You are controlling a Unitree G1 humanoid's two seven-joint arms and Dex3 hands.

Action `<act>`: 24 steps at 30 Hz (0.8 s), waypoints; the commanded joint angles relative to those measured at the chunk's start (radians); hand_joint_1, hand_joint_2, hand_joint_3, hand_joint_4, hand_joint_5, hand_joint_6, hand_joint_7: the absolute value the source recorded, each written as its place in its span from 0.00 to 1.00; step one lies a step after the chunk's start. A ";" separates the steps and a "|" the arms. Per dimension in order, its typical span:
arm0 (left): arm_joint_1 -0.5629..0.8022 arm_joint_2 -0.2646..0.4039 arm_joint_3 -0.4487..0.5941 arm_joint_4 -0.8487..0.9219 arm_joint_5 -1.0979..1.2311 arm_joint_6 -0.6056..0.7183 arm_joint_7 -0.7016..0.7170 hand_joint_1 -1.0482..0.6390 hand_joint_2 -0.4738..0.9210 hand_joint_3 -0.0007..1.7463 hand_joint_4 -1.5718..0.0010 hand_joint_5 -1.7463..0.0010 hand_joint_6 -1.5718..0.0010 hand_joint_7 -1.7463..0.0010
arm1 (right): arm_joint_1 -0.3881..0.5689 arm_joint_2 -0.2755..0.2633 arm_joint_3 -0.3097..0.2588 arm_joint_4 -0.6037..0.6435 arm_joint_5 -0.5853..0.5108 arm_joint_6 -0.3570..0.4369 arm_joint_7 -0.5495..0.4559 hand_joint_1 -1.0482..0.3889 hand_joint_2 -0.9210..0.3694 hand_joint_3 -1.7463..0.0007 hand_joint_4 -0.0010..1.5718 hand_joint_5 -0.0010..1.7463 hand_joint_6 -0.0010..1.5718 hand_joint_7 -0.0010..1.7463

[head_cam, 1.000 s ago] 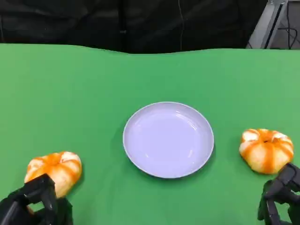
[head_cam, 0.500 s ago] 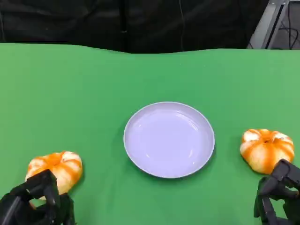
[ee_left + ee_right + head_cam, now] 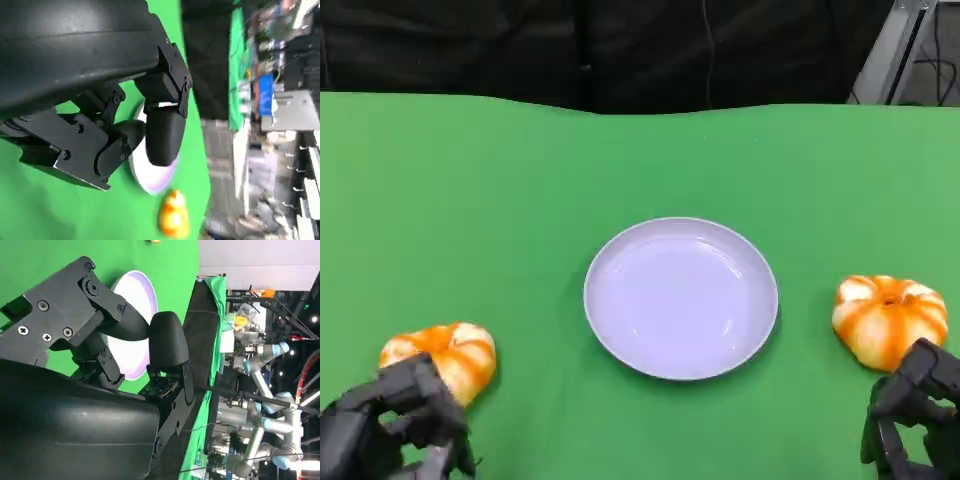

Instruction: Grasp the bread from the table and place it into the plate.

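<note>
A: Where's the bread?
B: Two buns on the green table (image 3: 520,180) — left bun (image 3: 442,357) and right bun (image 3: 888,318), either side of the empty plate (image 3: 680,297).
A: Hands?
B: Left hand (image 3: 395,430) against the left bun, grip unclear. Right hand (image 3: 910,420) by the right bun — fingers apart, holding nothing.

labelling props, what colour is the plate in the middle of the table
The plate is plain white with a faint lilac tint, no pattern. The head view shows it best.
</note>
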 commanded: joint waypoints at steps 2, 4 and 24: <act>0.019 0.068 -0.004 -0.011 0.373 -0.197 0.207 0.44 0.92 0.20 0.57 0.69 0.40 0.92 | 0.014 -0.010 -0.007 -0.019 0.004 0.001 -0.007 0.63 0.34 0.25 0.56 1.00 0.49 0.94; 0.035 0.094 0.009 -0.085 0.618 -0.179 0.332 0.40 0.95 0.11 0.63 0.80 0.45 0.97 | 0.017 -0.009 -0.008 -0.024 0.001 0.001 -0.012 0.63 0.34 0.25 0.56 1.00 0.49 0.94; -0.159 0.303 -0.233 -0.080 1.318 0.344 0.361 0.12 1.00 0.03 0.79 1.00 0.73 1.00 | 0.013 -0.002 -0.005 -0.019 -0.013 -0.002 -0.025 0.63 0.34 0.26 0.56 1.00 0.50 0.94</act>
